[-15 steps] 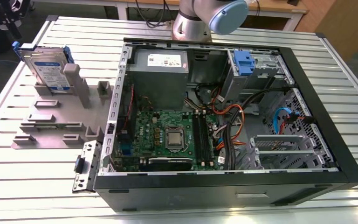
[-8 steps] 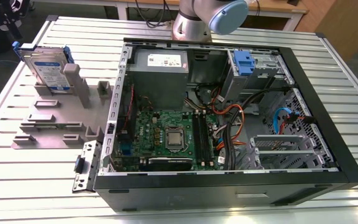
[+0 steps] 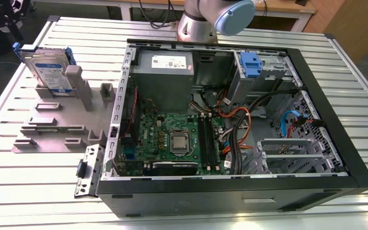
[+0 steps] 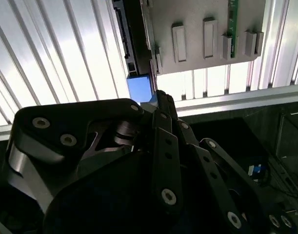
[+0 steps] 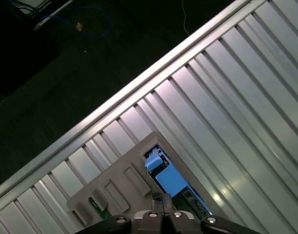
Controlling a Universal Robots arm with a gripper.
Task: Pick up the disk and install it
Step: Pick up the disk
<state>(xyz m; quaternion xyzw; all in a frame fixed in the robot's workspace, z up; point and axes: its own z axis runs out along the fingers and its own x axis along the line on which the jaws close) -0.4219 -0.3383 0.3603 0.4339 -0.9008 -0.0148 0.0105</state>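
Observation:
The disk (image 3: 48,73) stands on edge in a grey holder (image 3: 50,129) at the exterior view's left, silver with a white-and-blue label and blue rails. Both wrist views look down on it: a blue rail end (image 5: 167,176) in the first, a blue rail end (image 4: 139,87) and the dark connector edge in the second. My gripper (image 5: 161,199) hangs above the disk's top edge, apart from it. Its fingers (image 4: 160,100) are pressed together, shut on nothing.
An open black computer case (image 3: 337,120) lies on the slatted aluminium table (image 3: 363,72), motherboard and cables exposed. A drive bay with a blue latch (image 3: 250,63) sits at its far side. The arm's base (image 3: 200,21) stands behind the case. The table's edge (image 5: 114,102) runs close to the holder.

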